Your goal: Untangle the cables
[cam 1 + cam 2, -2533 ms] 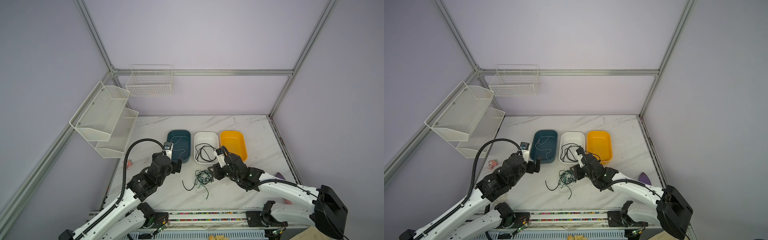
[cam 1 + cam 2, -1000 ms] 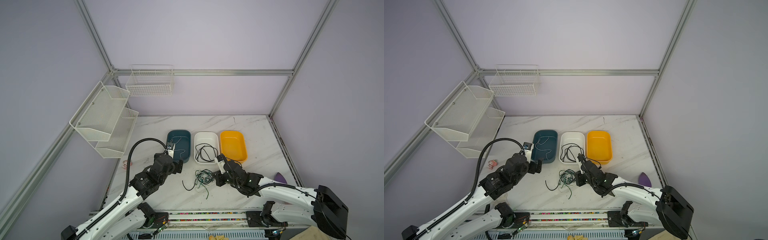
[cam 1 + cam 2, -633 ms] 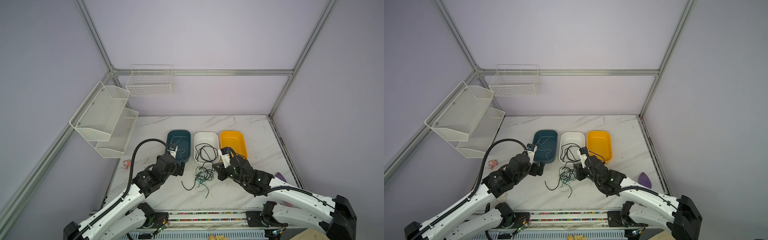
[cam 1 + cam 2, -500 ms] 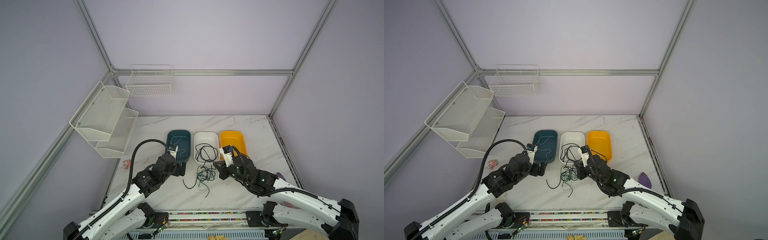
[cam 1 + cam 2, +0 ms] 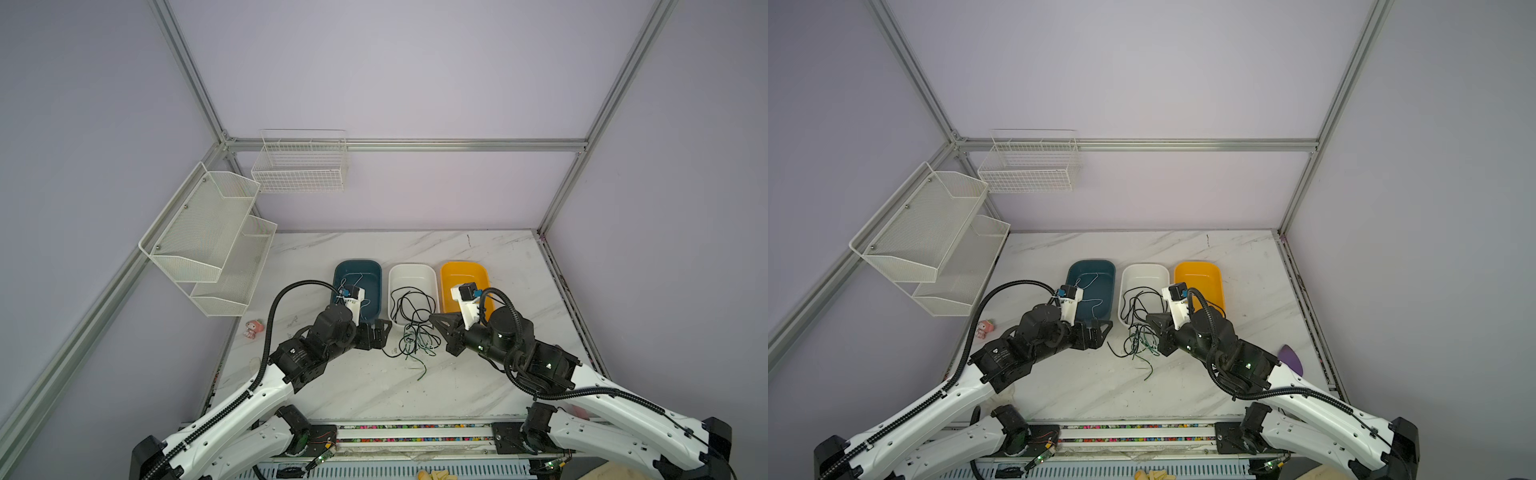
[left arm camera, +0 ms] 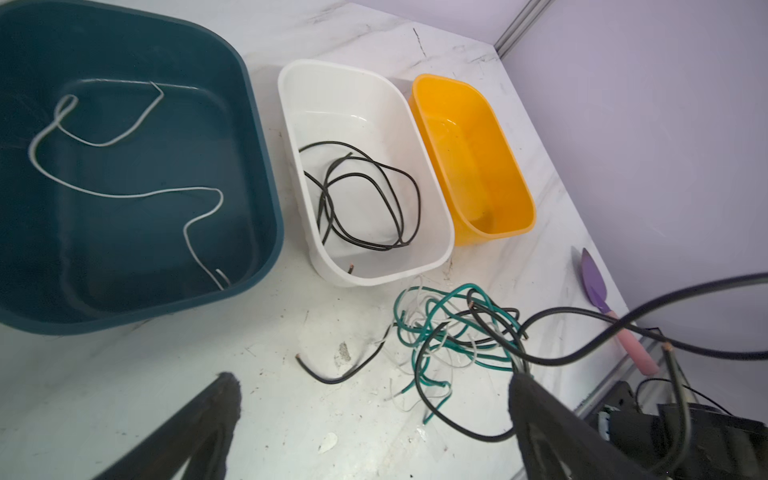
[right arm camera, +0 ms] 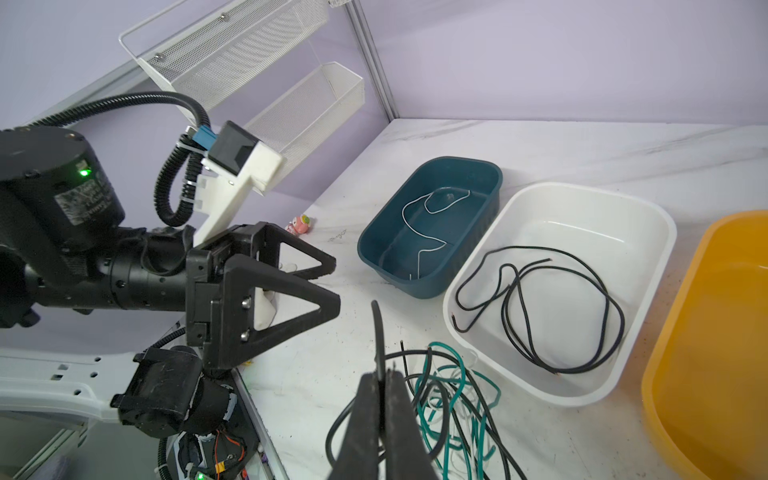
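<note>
Right pincer (image 7: 381, 377) closed on black cable (image 7: 377, 326) above tangle (image 6: 453, 336); left pincer (image 7: 336, 281) wide open, empty, beside tangle; next, probably: pin tangle, draw cable free.

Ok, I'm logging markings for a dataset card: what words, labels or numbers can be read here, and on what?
Nothing reads clearly.
Sticker on left arm: print too blurred to read.
Small white mark on that arm: too small to read.

Looking down from high up front onto the whole table (image 5: 374, 395) in both top views; way closer and low from each wrist, sharing the cables (image 6: 440, 332) and white tub (image 6: 345, 95).
</note>
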Motion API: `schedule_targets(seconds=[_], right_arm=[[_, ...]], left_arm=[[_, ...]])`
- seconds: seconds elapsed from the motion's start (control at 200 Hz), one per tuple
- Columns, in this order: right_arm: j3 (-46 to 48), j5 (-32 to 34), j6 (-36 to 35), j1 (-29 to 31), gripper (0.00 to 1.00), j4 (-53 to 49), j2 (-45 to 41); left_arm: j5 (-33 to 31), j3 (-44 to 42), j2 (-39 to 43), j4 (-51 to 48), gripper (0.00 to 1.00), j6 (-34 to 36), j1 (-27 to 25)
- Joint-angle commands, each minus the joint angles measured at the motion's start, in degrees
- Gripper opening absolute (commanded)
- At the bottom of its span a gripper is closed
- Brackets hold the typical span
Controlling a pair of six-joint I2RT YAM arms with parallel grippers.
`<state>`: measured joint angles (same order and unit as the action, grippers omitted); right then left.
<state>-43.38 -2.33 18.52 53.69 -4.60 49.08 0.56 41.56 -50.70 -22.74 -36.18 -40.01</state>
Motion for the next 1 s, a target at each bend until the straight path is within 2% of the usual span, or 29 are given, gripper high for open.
schedule_targets(seconds=[0.0, 0.225, 0.685, 1.0], right_arm=[[-2.4, 1.02, -0.81, 0.27, 0.0, 1.38, 0.11], [-3.47, 2.33, 0.95, 0.19, 0.0, 2.87, 0.03], [-2.53, 0.77, 5.06, 0.25, 0.0, 8.1, -5.37], [0.51, -2.34, 7.91, 0.23, 0.0, 12.78, -6.19]], left_arm=[[7.19, -2.93, 0.73, 8.27, 1.0, -4.84, -1.3], [9.86, -7.22, 2.53, 16.37, 1.0, -8.55, -5.5], [8.98, -18.73, 3.35, 25.95, 1.0, -16.02, -6.48], [6.78, -27.45, 5.3, 41.25, 0.99, -29.44, -6.45]])
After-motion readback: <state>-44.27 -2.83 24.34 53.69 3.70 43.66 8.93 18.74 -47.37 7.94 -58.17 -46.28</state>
